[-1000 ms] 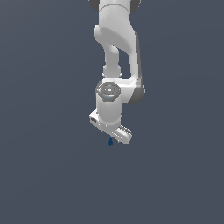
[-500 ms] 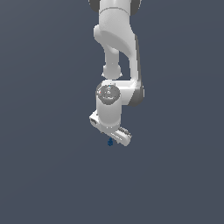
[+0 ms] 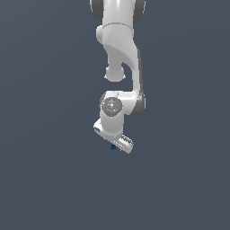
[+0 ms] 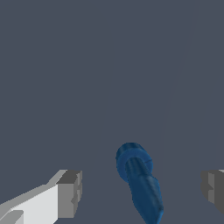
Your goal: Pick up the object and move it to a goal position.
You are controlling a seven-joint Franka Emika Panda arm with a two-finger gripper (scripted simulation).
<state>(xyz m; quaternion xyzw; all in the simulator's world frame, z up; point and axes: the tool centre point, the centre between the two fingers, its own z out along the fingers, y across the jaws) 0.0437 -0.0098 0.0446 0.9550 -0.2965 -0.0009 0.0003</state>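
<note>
Plain grey ground; blue object (image 4: 139,183) lies between the spread-apart gripper (image 4: 142,190) fingers, ungrasped

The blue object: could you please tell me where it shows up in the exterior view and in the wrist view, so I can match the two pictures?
Exterior view: the blue object is a tiny dark speck just under the white gripper, near the picture's centre.
Wrist view: the blue object appears large and elongated, lying in the gap between the two fingertips, touching neither.
Shared landmark: the gripper, whose jaws stand open around the object.
</note>
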